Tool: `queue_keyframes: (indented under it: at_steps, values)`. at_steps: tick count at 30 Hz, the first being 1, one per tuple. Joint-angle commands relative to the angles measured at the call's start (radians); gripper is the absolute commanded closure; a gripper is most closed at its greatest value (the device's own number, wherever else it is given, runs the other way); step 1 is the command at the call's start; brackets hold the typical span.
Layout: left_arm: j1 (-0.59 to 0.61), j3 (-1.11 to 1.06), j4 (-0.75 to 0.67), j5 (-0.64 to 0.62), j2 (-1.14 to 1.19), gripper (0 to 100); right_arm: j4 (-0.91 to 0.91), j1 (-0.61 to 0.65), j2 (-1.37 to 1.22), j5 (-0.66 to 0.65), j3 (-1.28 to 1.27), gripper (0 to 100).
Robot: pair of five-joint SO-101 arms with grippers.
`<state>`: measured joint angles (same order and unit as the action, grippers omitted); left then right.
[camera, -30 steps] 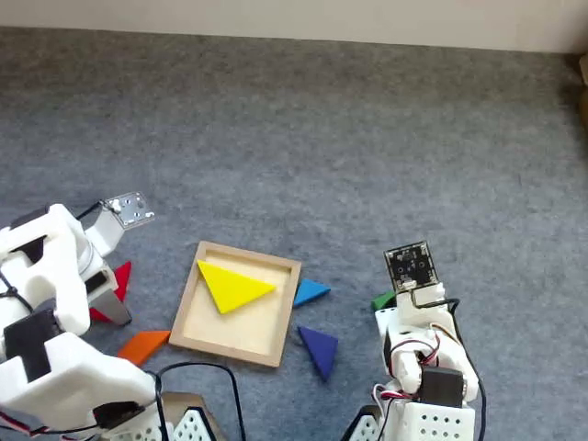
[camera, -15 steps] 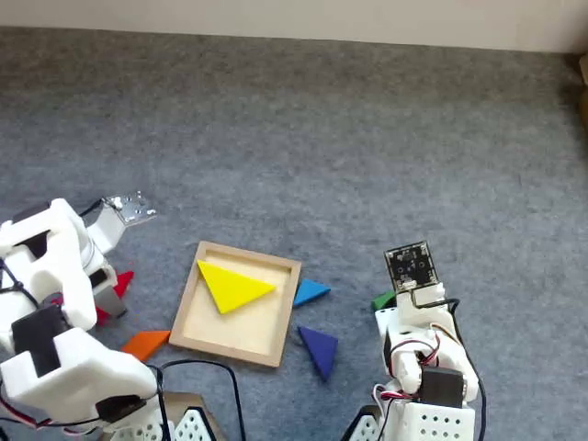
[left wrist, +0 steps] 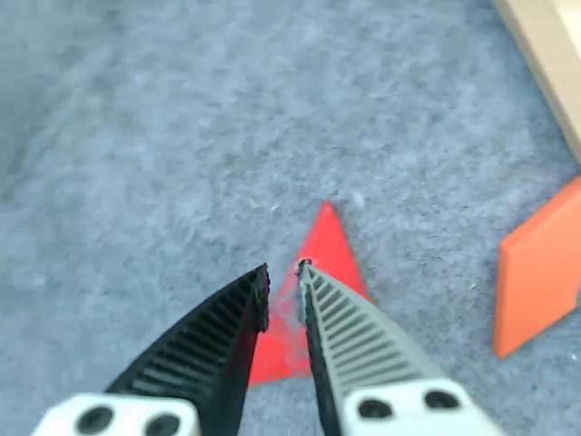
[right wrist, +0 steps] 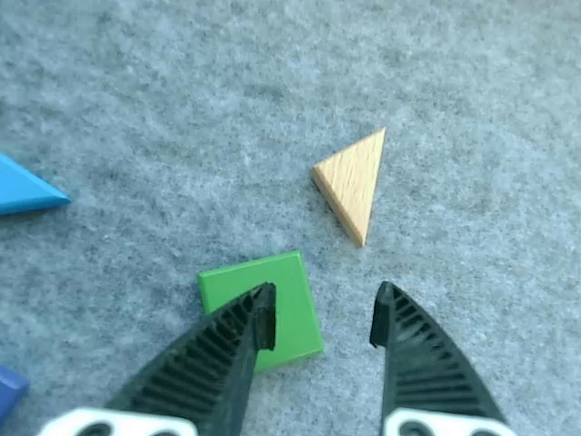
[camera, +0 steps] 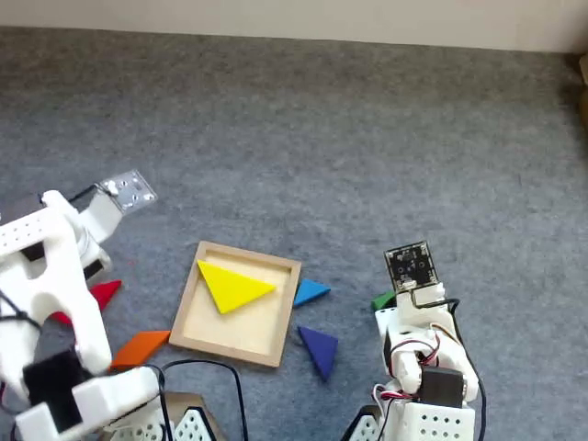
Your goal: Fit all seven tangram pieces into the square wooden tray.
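Note:
My left gripper (left wrist: 282, 271) has closed to a thin slit above the red triangle (left wrist: 329, 243), whose tip shows past the fingertips. In the high view the red triangle (camera: 103, 294) shows beside the left arm (camera: 50, 276). The square wooden tray (camera: 276, 308) holds a yellow triangle (camera: 231, 285). My right gripper (right wrist: 322, 309) stands open over a green square (right wrist: 263, 304), with a plain wooden triangle (right wrist: 354, 182) just beyond it. The green square (camera: 383, 300) peeks out beside the right arm (camera: 418, 317).
An orange piece (camera: 142, 346) lies left of the tray's front corner and shows again as the orange piece (left wrist: 536, 272). A light blue triangle (camera: 310, 292) touches the tray's right side. A dark blue triangle (camera: 320, 349) lies in front of it. Grey carpet stretches behind.
The left arm has risen and moved a little toward the back left. The red triangle has shifted away from the tray. The right arm has stayed still.

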<state>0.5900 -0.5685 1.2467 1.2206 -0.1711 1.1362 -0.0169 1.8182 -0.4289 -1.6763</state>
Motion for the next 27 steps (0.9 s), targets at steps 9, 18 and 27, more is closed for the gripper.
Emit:
queue_keyframes:
  at_steps: [9,18,27]
  values:
    - [0.191,-0.008,-0.071,-0.144,-0.189,93,-0.024,-0.013,0.015,-0.014,-0.093,81.8]
    - [0.275,-0.015,0.028,-0.172,-0.188,92,-0.022,-0.013,0.015,-0.014,-0.093,81.8]
    - [0.361,-0.045,0.1,-0.219,-0.183,75,-0.021,-0.013,0.012,-0.014,-0.093,81.8]
